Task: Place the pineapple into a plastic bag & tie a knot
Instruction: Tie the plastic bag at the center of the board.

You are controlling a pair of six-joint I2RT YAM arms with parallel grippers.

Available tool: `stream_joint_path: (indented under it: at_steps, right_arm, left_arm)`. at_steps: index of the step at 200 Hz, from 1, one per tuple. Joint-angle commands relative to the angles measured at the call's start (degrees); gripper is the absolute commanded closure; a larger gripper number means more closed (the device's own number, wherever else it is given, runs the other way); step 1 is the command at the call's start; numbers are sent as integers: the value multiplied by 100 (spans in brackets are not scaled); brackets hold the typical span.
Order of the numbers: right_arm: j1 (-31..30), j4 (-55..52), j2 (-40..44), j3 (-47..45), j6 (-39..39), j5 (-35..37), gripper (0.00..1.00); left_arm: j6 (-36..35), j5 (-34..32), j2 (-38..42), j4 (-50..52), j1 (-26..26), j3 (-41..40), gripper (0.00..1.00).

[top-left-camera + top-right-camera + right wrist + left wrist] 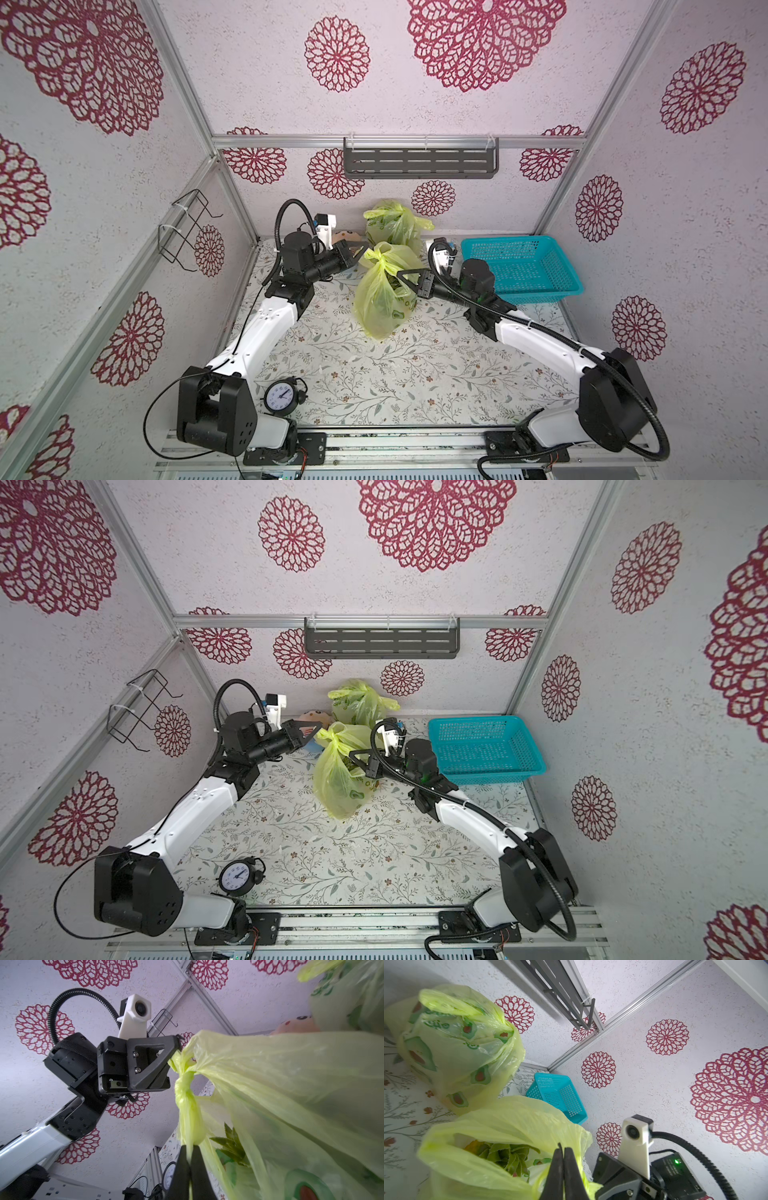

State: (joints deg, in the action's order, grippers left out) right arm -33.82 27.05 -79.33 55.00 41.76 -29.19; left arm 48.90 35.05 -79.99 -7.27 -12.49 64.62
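We have both grippers clamped on the plastic bag [380, 303]. Left gripper [563, 1150]: jaws pinched together, yellow-green film bunched around the tips. Right gripper [189, 1149]: jaws pinched on a twisted handle strip [188, 1118] that runs straight out from its tips. In the right wrist view we see that strip run into a tight twist [184, 1081] of film just beside the left gripper's tips. Full knot or only a wrap, we cannot tell.

The pineapple [506, 1156] is inside the bag. We see its green crown leaves through the bag's mouth in the left wrist view and through the film in the right wrist view. The bag stands on the floral table [374, 374], about mid-table, between the two grippers.

Around it:
- A second bag [395, 224], same yellow-green with avocado print, stands just behind it by the back wall.
- A plush toy [313, 721] lies beside that bag, partly hidden behind the left gripper.
- A teal basket [540, 291] sits at the back right, near the right arm.
- A clock [281, 395] stands at the front near the left arm's base, well apart from the bags.
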Motion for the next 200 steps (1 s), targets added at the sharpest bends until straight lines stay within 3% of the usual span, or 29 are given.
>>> stream_joint_path:
  at_steps: [1, 49, 74, 151, 200]
  right_arm:
    - [120, -539, 408, -231, -537, 979, 100]
    - [239, -1183, 523, -961, -146, 2554, 100]
    - [330, -1654, 496, -868, -43, 3102, 100]
    - [374, -2261, 663, 1065, -945, 2887, 100]
    - [418, -2253, 543, 1044, -777, 2740, 100]
  left_arm:
    - [-486, -457, 263, 302, 241, -133, 100]
    - [-800, -995, 326, 670, 504, -812, 100]
    - [-949, -1199, 308, 880, 671, -884, 100]
    - [-1672, -1291, 370, 2066, 1028, 1073, 100]
    - [-1678, -1335, 443, 2069, 1113, 904, 100]
